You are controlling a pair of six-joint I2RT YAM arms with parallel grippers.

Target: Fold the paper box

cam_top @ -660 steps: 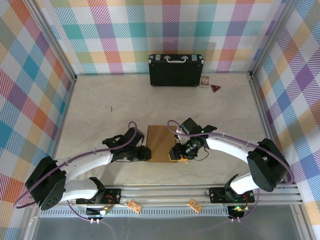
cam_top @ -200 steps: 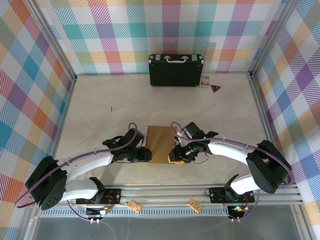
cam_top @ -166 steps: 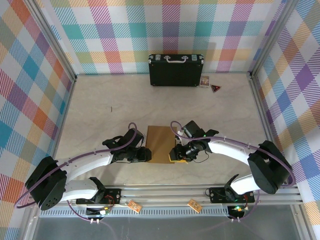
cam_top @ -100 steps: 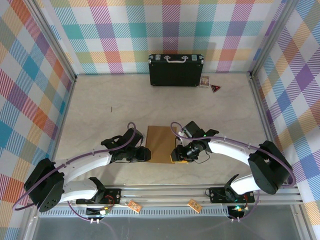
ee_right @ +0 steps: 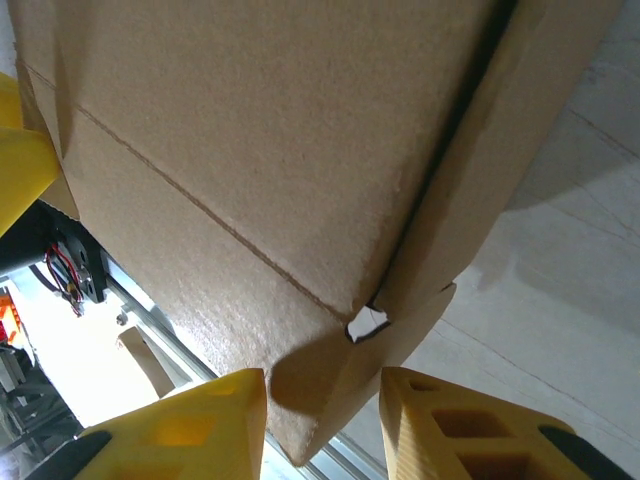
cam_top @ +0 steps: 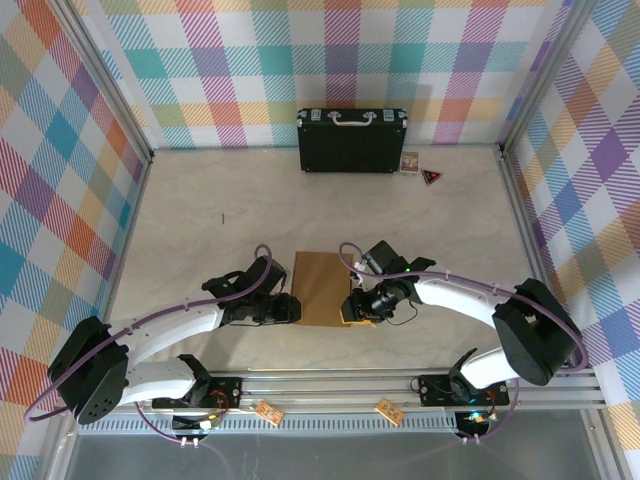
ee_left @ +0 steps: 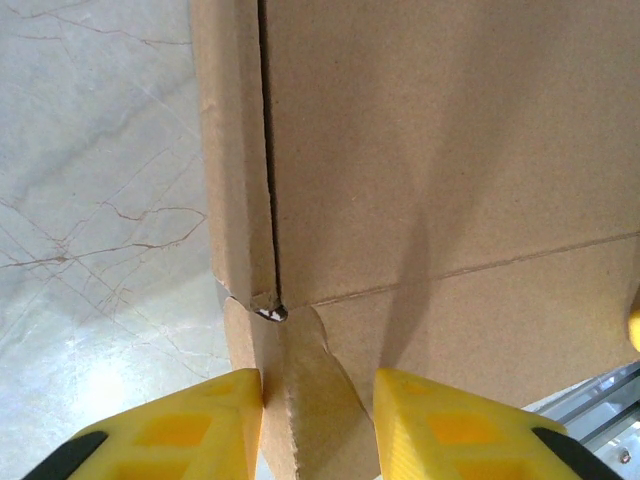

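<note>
Left pincer (ee_left: pixel 320 425) half-closed, pinching the near-left corner flap of the box (cam_top: pixel 320 285). Right pincer (ee_right: pixel 322 420) has the same narrow gap, clamped on the near-right corner. Both arms low, forearms swung inward, left pointing 3, right pointing 9. Box lies mid-table (cam_top: pixel 220 200), long axis 12–6, running off toward 12 from both pincers. Both arms equally near.
</note>
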